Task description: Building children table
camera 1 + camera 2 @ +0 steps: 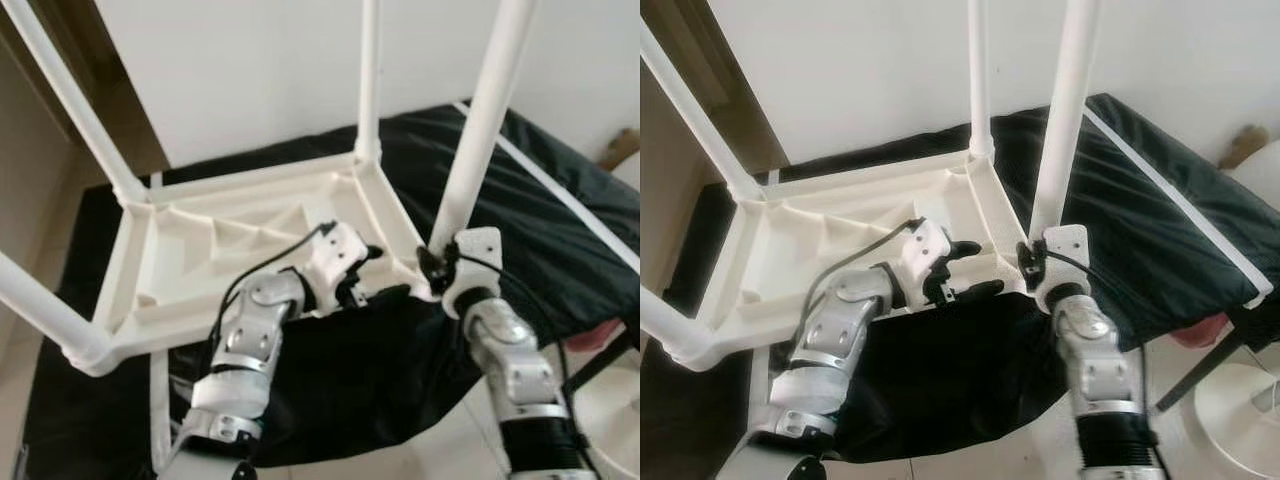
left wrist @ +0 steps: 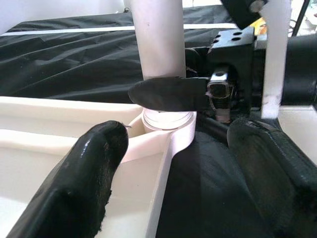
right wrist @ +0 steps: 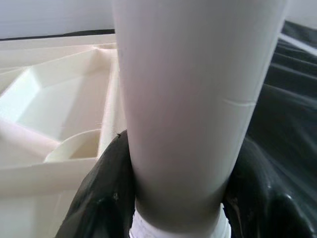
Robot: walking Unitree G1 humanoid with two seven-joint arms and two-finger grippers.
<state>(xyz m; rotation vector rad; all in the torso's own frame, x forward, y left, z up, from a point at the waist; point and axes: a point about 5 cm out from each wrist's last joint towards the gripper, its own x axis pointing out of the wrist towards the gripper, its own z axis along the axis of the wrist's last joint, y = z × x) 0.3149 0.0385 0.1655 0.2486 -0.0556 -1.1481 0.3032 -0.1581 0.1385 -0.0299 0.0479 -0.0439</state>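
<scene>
Our right gripper clamps the near-right white plastic table leg at its corner socket; our left gripper spreads wide over the rim. We count four legs on one upturned white plastic tabletop lying on black cloth.

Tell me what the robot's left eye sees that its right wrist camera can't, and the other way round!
The left eye view takes in the whole upside-down table top, all four white legs, the black sheet, and the left pincer over the table's near edge. The right wrist view gives a close look at the right pincer's black fingers hugging the leg's bottom end. Both views have that near leg gripped by the right pincer.
</scene>
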